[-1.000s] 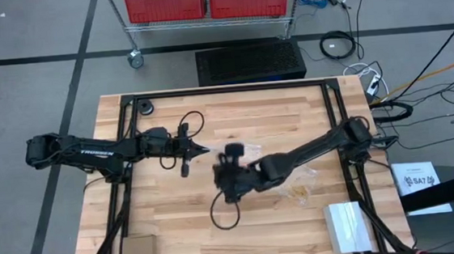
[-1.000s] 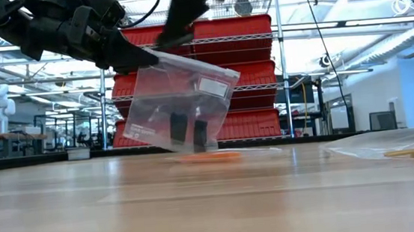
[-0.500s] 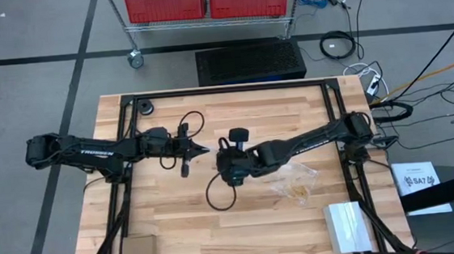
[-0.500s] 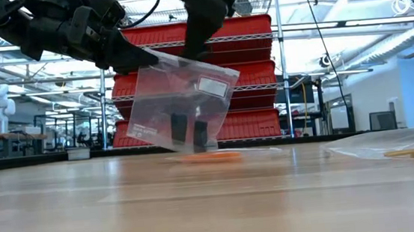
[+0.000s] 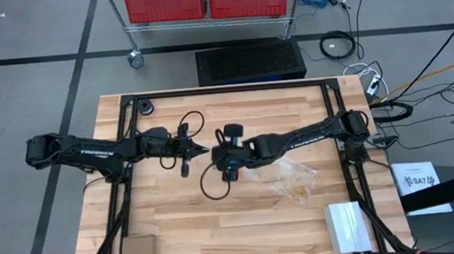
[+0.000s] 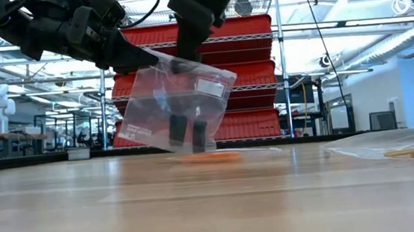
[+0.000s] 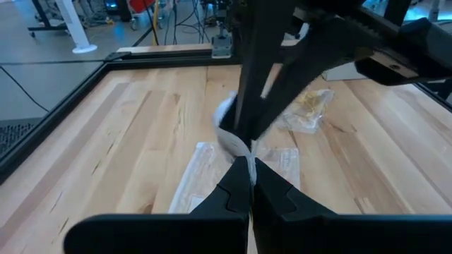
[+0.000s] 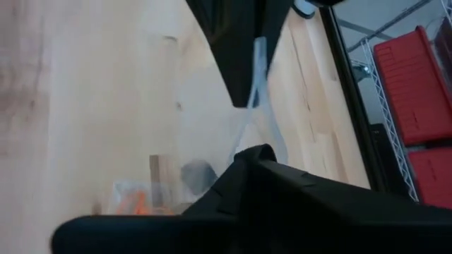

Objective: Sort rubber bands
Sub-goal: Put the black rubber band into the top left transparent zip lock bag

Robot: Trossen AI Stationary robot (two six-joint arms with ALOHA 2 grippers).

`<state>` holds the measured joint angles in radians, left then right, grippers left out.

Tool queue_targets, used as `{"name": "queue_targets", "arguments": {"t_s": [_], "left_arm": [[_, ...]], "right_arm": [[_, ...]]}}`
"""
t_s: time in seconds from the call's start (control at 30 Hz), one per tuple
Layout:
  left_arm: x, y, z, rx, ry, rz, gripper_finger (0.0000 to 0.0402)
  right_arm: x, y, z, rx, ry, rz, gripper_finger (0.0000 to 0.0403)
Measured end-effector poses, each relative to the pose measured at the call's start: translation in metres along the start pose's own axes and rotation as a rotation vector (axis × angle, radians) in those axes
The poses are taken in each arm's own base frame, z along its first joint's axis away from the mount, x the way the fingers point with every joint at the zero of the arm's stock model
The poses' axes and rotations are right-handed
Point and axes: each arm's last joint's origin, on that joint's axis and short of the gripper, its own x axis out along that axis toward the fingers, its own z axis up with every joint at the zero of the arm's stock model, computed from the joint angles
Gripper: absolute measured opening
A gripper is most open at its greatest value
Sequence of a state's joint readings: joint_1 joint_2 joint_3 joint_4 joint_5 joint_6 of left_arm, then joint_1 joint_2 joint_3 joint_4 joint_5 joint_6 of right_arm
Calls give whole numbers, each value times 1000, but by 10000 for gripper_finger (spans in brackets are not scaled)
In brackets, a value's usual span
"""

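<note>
High view: the clear bag (image 5: pixel 213 150) between the arms barely shows against the wooden counter (image 5: pixel 243 223).

Low view: left jaws (image 6: pixel 140 59) pinch its top corner, holding it above the counter; dark chunks hang inside, orange rubber bands lie beneath. Red bins (image 6: pixel 246 49) behind. Right jaws (image 6: pixel 186 52) sit at the bag's mouth; they're barely open.

Left wrist view: fingers (image 7: pixel 236 185) pressed together.

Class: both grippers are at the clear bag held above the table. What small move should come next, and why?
Probably the right gripper should draw the bag mouth open. The left gripper pinches one top corner with shut jaws, the bag hangs clear of the table, and the right gripper sits at its top edge.
</note>
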<state>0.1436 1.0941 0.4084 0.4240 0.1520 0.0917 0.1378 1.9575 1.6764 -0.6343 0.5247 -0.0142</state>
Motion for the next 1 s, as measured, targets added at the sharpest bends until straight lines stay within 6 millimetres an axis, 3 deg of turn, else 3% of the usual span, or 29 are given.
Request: {"name": "queue_targets", "arguments": {"t_s": [0.37, 0.6, 0.8, 1.0], "left_arm": [[0, 0, 0, 0, 4, 0, 2], [0, -1, 0, -1, 3, -19, 2], [0, -1, -1, -2, 14, -25, 2], [0, -1, -2, 1, 15, -27, 2]], "right_arm": [[-23, 0, 18, 16, -69, 46, 113], [-21, -9, 17, 16, -33, 82, 124], [-23, -18, 10, 1, 32, 71, 107], [-24, -16, 0, 15, 129, 108, 25]]}}
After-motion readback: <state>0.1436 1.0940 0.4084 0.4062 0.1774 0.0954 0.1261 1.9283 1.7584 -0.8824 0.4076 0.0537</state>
